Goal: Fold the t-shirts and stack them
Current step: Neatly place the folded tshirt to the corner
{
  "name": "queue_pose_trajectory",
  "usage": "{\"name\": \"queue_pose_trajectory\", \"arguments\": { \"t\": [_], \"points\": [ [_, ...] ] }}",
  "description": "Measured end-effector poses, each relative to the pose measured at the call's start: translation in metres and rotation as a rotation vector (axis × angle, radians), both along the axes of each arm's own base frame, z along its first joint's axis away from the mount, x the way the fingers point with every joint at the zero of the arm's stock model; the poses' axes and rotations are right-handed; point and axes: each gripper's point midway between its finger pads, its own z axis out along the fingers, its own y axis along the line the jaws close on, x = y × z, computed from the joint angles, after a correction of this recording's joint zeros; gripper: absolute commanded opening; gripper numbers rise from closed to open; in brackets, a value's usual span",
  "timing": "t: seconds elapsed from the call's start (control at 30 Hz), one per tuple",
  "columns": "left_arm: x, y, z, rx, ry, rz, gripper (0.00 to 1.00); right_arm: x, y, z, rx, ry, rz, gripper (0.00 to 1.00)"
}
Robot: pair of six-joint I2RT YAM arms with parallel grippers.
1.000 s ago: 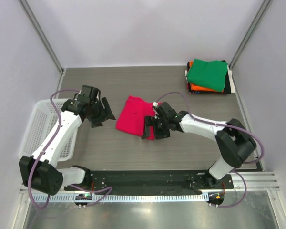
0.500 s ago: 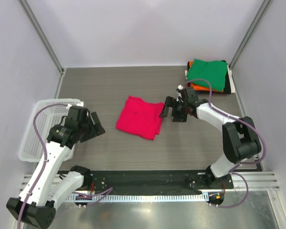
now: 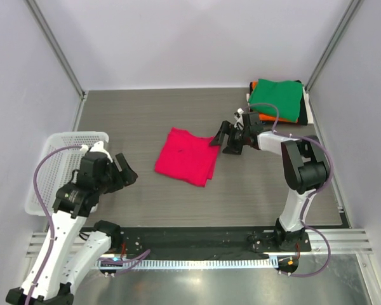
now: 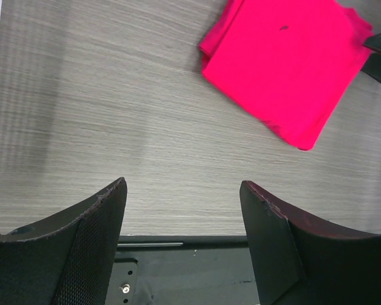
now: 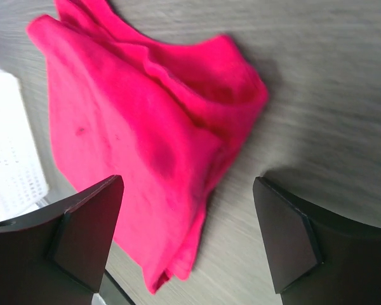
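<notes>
A bright pink-red t-shirt [image 3: 187,155] lies folded in a rough rectangle at the middle of the table; it also shows in the left wrist view [image 4: 286,60] and the right wrist view [image 5: 140,140]. A stack of folded t-shirts [image 3: 277,100], green on top with orange, dark and white below, sits at the back right. My right gripper [image 3: 223,140] is open and empty, low, just right of the pink shirt's right edge. My left gripper [image 3: 122,171] is open and empty, near the front left, well away from the shirt.
A white plastic mesh basket [image 3: 49,166] stands at the table's left edge, beside my left arm. White walls and metal posts enclose the table at the back and sides. The black mounting rail [image 3: 197,238] runs along the near edge.
My right gripper has moved off the pink shirt to its right edge and is still open. My left arm has drawn back toward the front left. The shirt has stayed put.
</notes>
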Motion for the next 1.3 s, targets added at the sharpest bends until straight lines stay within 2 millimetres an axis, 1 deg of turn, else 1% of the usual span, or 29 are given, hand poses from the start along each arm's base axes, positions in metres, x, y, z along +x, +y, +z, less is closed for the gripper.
{"name": "queue_pose_trajectory", "arguments": {
  "t": [0.17,0.27,0.37,0.4,0.5,0.53,0.63,0.7,0.8,0.87,0.93,1.0,1.07,1.17,1.3],
  "points": [
    [-0.003,0.001,0.006,-0.01,-0.037,0.0,0.73,0.011,0.01,0.0,0.063,-0.035,0.009,0.8],
    [-0.004,0.001,0.008,-0.013,-0.048,0.0,0.73,0.016,0.015,-0.002,0.099,-0.057,0.005,0.7],
    [-0.004,0.001,0.007,-0.013,-0.047,0.0,0.73,0.017,0.019,-0.006,0.141,-0.067,-0.003,0.58],
    [-0.004,0.001,0.007,-0.013,-0.046,0.001,0.73,0.017,0.022,-0.007,0.159,-0.071,-0.001,0.52],
    [-0.004,0.001,0.007,-0.012,-0.046,0.001,0.73,0.014,0.029,-0.012,0.201,-0.075,0.002,0.39],
    [-0.003,0.001,0.007,-0.012,-0.047,0.001,0.73,0.012,0.032,-0.014,0.215,-0.071,0.003,0.26],
    [-0.003,0.002,0.007,-0.01,-0.049,0.005,0.73,0.0,0.04,-0.022,0.251,-0.039,0.005,0.01],
    [-0.004,0.003,0.008,-0.01,-0.054,0.006,0.73,-0.003,0.042,-0.023,0.263,-0.024,0.008,0.01],
    [-0.004,0.003,0.009,-0.011,-0.059,0.006,0.73,-0.002,0.041,-0.022,0.23,-0.022,0.029,0.01],
    [-0.004,0.003,0.009,-0.012,-0.061,0.006,0.73,0.003,0.035,-0.02,0.154,-0.032,0.038,0.01],
    [-0.004,0.003,0.01,-0.012,-0.062,0.006,0.73,0.008,0.029,-0.011,0.078,-0.053,0.055,0.01],
    [-0.004,0.003,0.01,-0.013,-0.063,0.006,0.73,0.015,0.02,0.005,-0.004,-0.092,0.069,0.01],
    [-0.004,0.003,0.01,-0.014,-0.067,0.006,0.73,0.023,0.008,0.026,-0.072,-0.14,0.077,0.01],
    [-0.004,0.003,0.011,-0.016,-0.074,0.006,0.73,0.04,-0.015,0.06,-0.184,-0.221,0.074,0.01],
    [-0.005,0.003,0.013,-0.019,-0.085,0.006,0.73,0.064,-0.042,0.096,-0.328,-0.315,0.066,0.01]
  ]
}}
